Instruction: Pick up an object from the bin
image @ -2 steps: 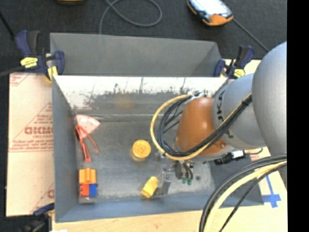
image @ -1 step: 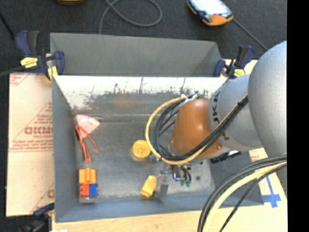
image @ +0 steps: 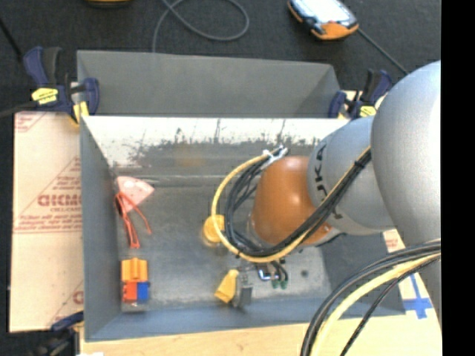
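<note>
So the gripper (image: 252, 284) is low by the bin's (image: 96, 221) front wall, just beside a small yellow wedge-ish piece (image: 226, 286). Honestly can't tell if it's open or clamped. Count: two yellow things, the second yellow lump (image: 211, 232) sits mid-bin by the cables (image: 230, 199), plus one pink-red glasses frame (image: 132, 202) and one orange-and-blue block (image: 135, 282)

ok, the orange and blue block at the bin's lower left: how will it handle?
The orange and blue block looks boxy with flat sides, so it is probably rigid and unlikely to roll. Being small, it is likely light. It lies close to the bin's left wall, so a push could jam it there.
</note>
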Tool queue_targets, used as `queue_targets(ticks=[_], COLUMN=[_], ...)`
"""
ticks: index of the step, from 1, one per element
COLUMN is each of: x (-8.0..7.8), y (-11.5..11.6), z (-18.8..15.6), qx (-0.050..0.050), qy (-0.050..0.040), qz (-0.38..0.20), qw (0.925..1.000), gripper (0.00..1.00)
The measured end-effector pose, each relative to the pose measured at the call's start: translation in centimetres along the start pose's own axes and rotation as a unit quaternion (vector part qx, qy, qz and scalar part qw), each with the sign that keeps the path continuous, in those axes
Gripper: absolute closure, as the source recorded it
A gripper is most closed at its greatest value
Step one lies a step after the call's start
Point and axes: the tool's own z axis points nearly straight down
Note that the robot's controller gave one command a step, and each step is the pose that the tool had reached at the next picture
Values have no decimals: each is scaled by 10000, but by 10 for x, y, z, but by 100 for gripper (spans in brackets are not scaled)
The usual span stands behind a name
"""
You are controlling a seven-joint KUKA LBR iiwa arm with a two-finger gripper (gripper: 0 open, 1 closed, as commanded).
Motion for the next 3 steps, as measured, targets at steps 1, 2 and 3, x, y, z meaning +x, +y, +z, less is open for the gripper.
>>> queue_targets(ticks=[1,2,3], x=[1,1,-1], y=[33,33,31], z=[2,2,-48], qx=[-4,-2,-3], qy=[-1,-1,38], qz=[-20,-28,-12], qw=[10000,10000,10000], gripper=[100,100,100])
